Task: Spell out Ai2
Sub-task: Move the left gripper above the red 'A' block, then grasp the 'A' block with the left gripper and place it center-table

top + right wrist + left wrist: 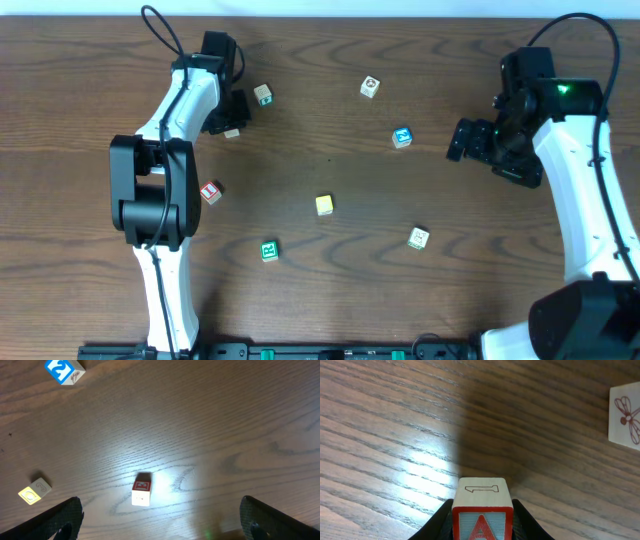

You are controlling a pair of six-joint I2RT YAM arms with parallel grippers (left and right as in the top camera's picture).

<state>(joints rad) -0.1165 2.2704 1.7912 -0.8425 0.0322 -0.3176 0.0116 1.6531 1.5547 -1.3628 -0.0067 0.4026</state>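
My left gripper (231, 122) (482, 510) is shut on a wooden block with a red letter A (482, 525), low over the table at the far left. This A block (232, 133) shows just under the fingers in the overhead view. The blue block with a white 2 (402, 138) (64, 370) lies right of centre. My right gripper (460, 140) (160, 506) is open and empty, held high to the right of the 2 block. I cannot read an "i" on any block.
A dragonfly block (263, 95) (626, 412) lies right of the left gripper. Other loose blocks: one at the back (370, 88), a red one (210, 192), a yellow one (324, 205) (34, 493), a green one (269, 250), a white-topped one (419, 237) (142, 493).
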